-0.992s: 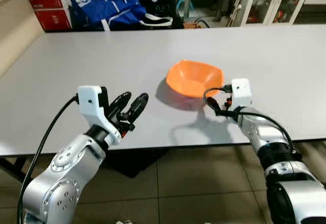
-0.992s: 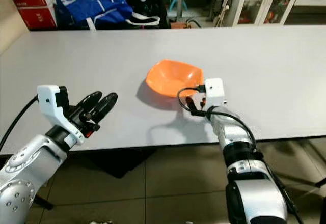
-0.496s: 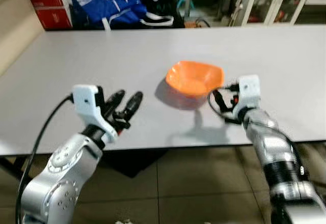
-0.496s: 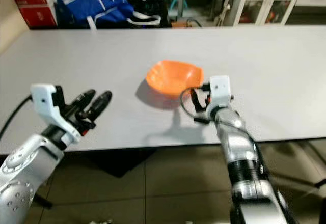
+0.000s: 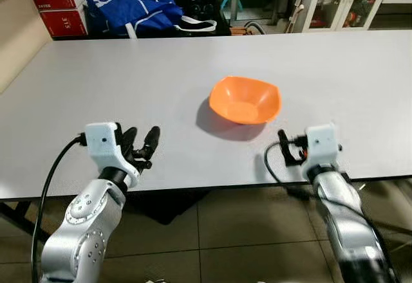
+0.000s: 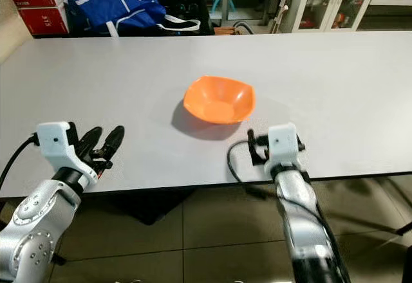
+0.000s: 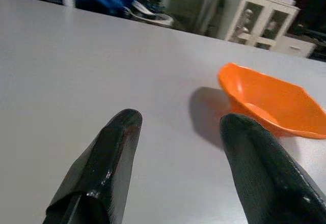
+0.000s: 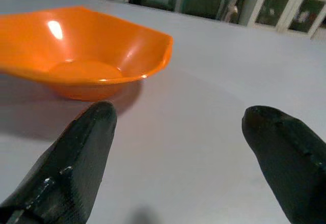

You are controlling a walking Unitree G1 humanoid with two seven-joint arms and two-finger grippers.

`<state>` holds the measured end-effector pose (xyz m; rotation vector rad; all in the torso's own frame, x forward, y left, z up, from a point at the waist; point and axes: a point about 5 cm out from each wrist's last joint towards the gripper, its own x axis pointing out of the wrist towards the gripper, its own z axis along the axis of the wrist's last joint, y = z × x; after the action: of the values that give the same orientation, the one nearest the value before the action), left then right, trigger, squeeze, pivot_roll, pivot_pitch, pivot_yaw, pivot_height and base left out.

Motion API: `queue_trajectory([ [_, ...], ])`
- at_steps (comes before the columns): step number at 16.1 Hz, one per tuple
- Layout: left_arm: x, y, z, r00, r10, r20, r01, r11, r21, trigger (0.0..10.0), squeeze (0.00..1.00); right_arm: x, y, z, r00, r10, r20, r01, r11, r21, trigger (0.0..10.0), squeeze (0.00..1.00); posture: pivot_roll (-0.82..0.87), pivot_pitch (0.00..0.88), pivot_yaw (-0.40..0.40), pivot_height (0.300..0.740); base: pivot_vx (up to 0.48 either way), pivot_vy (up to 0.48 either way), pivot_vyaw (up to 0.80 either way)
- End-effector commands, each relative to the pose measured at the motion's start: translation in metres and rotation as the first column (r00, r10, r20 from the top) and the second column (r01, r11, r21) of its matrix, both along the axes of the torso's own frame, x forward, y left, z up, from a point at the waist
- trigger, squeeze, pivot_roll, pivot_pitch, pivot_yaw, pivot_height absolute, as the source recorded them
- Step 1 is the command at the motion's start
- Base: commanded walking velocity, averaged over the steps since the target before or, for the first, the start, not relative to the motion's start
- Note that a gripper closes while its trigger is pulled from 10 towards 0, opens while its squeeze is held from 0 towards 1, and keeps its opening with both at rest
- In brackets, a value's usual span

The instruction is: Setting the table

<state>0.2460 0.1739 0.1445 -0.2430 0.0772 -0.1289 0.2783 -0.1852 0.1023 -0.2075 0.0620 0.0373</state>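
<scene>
While both arms reach in over the near edge of the bench (image 5: 129, 64), the left claw (image 5: 140, 143) hovers just above the grey surface toward the near left corner, its two black fingers (image 7: 104, 158) spread apart with nothing between them. The right claw (image 8: 178, 158) sits low at the near edge further right, its fingers likewise set wide and empty, with a black cable looping beside its white wrist housing (image 5: 321, 143).

Just beyond the right claw, between the two arms and a little toward the middle of the bench, rests the orange bowl (image 5: 245, 99). It is a shallow dish of glossy plastic, bright orange all over, with a squarish rim whose corners are softly pointed and whose sides dip slightly. It stands upright and holds nothing, and casts a soft shadow toward the left claw. Neither claw touches it.

Past the far edge of the bench lie a blue bag (image 5: 132, 9) and red boxes (image 5: 61, 3) at the far left, with white glass-fronted cabinets (image 5: 351, 0) at the far right.
</scene>
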Motion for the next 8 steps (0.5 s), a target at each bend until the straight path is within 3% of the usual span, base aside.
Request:
queue_trajectory([
  [1,-0.004,0.011,0.000,0.996,0.083,0.021,-0.083,0.996,0.041,10.0,0.00,-0.008,0.002,0.004,0.999,0.022,0.033,-0.022,1.000,0.015,10.0,0.00,-0.14,0.003,0.059,0.740,0.000,0.000,0.00],
  [3,-0.009,0.013,0.000,0.991,0.121,0.059,-0.126,0.987,0.101,10.0,0.00,-0.018,0.001,0.000,0.999,0.022,0.038,-0.022,1.000,0.008,10.0,0.00,-0.14,0.000,0.068,0.740,0.000,0.000,0.00],
  [6,-0.012,0.010,-0.003,0.989,0.101,0.112,-0.123,0.969,0.212,10.0,0.00,-0.024,0.005,0.000,0.995,0.069,0.078,-0.072,0.996,0.044,10.0,0.00,-0.13,0.000,0.081,0.740,0.000,0.000,0.00],
  [8,-0.015,0.013,-0.019,0.988,0.062,0.143,-0.111,0.925,0.364,10.0,0.00,-0.030,0.011,-0.015,0.991,0.120,0.065,-0.128,0.983,0.130,10.0,0.00,-0.12,0.000,0.089,0.740,0.000,0.000,0.00],
])
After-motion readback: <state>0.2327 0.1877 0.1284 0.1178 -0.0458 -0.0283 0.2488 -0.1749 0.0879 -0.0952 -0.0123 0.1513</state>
